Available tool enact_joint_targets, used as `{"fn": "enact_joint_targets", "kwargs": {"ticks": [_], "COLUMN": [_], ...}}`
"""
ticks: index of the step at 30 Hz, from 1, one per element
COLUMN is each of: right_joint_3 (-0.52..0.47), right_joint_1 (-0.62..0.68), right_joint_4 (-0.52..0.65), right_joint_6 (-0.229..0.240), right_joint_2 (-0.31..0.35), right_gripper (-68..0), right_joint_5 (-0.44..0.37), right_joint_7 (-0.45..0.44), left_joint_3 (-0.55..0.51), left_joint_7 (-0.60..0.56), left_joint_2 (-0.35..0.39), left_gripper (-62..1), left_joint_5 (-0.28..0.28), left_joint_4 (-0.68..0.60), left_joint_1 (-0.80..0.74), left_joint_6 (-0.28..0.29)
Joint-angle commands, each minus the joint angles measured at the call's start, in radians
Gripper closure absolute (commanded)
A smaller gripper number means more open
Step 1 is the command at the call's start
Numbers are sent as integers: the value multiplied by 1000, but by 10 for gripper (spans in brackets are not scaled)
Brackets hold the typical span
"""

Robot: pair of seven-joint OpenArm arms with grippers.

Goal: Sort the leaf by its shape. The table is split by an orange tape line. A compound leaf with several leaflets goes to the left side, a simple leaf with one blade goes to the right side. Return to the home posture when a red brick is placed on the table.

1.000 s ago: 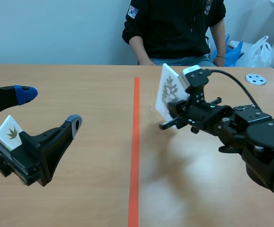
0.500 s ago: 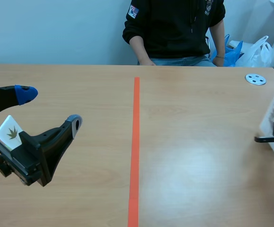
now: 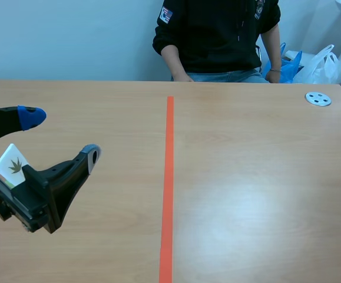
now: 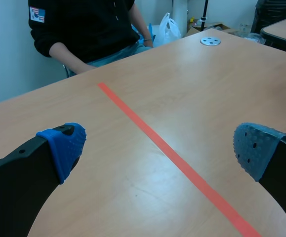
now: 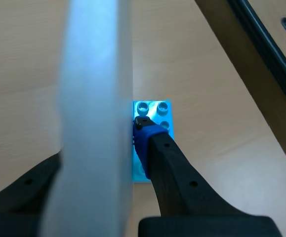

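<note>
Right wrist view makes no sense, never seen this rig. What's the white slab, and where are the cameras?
It's a two-armed robot at a table; each arm ends in a two-finger gripper with blue pads. The scene view looks out from between the arms toward a person seated opposite. Only the left gripper shows there, open, with a small white leaf card just beyond it, left of the orange tape line. A grey disc lies far right. The left wrist view rides on that arm: its open fingers frame the table and tape. The right wrist view rides on the other arm, outside the scene view. The white slab is a card seen edge-on, clamped in the right gripper; its print doesn't show. A blue brick lies on the table below.
</note>
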State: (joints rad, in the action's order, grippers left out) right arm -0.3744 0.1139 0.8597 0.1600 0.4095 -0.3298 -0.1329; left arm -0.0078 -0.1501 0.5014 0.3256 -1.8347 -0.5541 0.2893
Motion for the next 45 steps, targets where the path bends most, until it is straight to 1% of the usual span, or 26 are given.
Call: {"fn": "enact_joint_targets", "kwargs": {"ticks": [1,11,12,14,17,22,27,29,31,34,37,41,45], "right_joint_3": [-1,-1,-1,-1,-1,-1,-1,-1,-1,-2,-24,-90,-195], "right_joint_1": [-16,-16,-16,-16,-16,-16,-13,-11,-3,30,87,197,335], "right_joint_4": [20,20,20,20,20,20,20,24,40,109,224,425,647], "right_joint_6": [-5,-7,-7,-7,-6,-6,-2,-2,-3,-3,-3,-4,-7], "right_joint_2": [17,17,17,17,17,17,17,17,17,17,12,-4,-19], "right_gripper": [-75,-84,-98,-153,-275,-434,-621,-674,-679,-679,-679,-679,-679], "right_joint_5": [-17,-23,-23,-24,-50,-72,-106,-113,-113,-113,-113,-113,-137], "right_joint_7": [-16,-19,-19,-19,-19,-12,5,8,16,21,58,123,178], "left_joint_3": [2,2,2,2,2,2,2,2,2,2,2,2,2], "left_joint_7": [-18,-18,-18,-18,-18,-18,-18,-18,-18,-17,-17,-17,-17], "left_joint_2": [1,1,1,1,1,1,1,1,1,1,1,1,1], "left_gripper": [-623,-623,-623,-623,-623,-623,-623,-623,-623,-623,-623,-623,-623], "left_joint_5": [8,8,8,8,8,8,8,8,8,8,8,8,8], "left_joint_4": [-10,-10,-10,-10,-10,-10,-10,-10,-10,-10,-10,-10,-10], "left_joint_1": [3,3,3,3,3,3,3,3,3,3,3,3,3], "left_joint_6": [-2,-2,-2,-2,-2,-2,-2,-2,-2,-2,-2,-2,-2]}}
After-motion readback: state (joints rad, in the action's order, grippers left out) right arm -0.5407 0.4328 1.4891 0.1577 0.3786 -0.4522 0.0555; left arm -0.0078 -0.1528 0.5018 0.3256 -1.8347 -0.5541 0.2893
